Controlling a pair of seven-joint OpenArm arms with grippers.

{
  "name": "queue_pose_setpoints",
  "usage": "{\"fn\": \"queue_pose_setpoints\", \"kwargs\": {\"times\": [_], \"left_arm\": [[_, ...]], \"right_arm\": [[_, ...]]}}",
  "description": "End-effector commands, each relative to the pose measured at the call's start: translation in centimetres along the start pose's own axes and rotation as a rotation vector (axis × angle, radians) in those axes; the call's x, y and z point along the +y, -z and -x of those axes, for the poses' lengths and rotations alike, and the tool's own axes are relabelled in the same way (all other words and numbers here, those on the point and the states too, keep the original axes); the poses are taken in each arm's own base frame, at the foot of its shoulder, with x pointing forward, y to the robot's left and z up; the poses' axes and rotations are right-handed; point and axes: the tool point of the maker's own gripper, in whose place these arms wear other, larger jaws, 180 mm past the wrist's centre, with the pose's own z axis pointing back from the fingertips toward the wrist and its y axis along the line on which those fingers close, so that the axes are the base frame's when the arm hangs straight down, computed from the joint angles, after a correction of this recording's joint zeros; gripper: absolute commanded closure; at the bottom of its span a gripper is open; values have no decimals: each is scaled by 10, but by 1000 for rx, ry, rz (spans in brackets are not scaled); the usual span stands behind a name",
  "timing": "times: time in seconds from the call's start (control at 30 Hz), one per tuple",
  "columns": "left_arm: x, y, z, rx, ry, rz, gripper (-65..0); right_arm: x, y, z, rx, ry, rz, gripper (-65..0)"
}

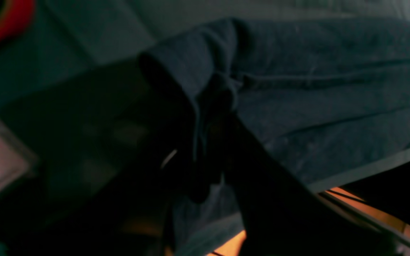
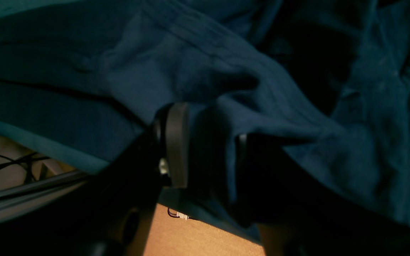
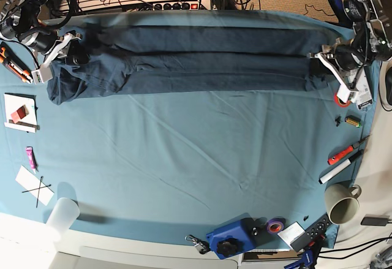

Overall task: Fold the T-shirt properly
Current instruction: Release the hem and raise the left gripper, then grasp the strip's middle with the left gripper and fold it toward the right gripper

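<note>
Teal cloth [image 3: 184,177] beneath; T-shirt [image 3: 214,70] stretched between my grippers | left gripper [image 1: 199,185] pinching its end; right gripper [image 2: 208,181] astride a fold, grip unclear | uneven pull may slip or skew folds

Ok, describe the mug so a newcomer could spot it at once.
On the teal-blue cloth in the base view, go to the right edge, below the arm with the left wrist camera. There, under the red-and-white marker pen, sits a beige mug. Its rounded body and handle set it apart from the slim pens nearby.
</note>
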Motion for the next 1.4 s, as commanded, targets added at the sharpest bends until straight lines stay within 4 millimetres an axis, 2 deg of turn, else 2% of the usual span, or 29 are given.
{"fn": "queue_pose_setpoints", "kwargs": {"times": [0.0, 0.07, 0.27, 0.33, 0.5, 0.7, 0.87, 0.97, 1.17, 1.37], "left_arm": [[1, -9, -14, -49, 18, -8, 0], [-9, -11, -17, -69, 44, 31, 0], [-68, -16, -6, -70, 190, 223, 0], [-93, -17, -3, -77, 235, 270, 0], [-159, -20, -14, -202, 330, 356, 0], [-224, 2, -15, -220, 343, 431, 0], [-273, 15, -24, -255, 382, 439, 0], [-296, 29, -20, -225, 388, 437, 0], [-341, 54, 9, -109, 469, 487, 0], [-345, 61, -8, -160, 451, 416, 0]], "right_arm": [[-1, -6, -12, -38, -23, 3, -175], [-1, -6, -13, -44, -23, 3, -175], [-1, -6, -18, -69, -24, 3, -175], [-1, -6, -18, -69, -24, 3, -175], [-1, -6, -19, -70, -24, 3, -175], [-1, -6, -19, -70, -24, 3, -175], [-1, -6, -19, -70, -24, 3, -175], [-1, -6, -19, -70, -24, 3, -175], [-1, -6, -19, -70, -24, 3, -175], [-1, -6, -19, -74, -24, 3, -175]]}}
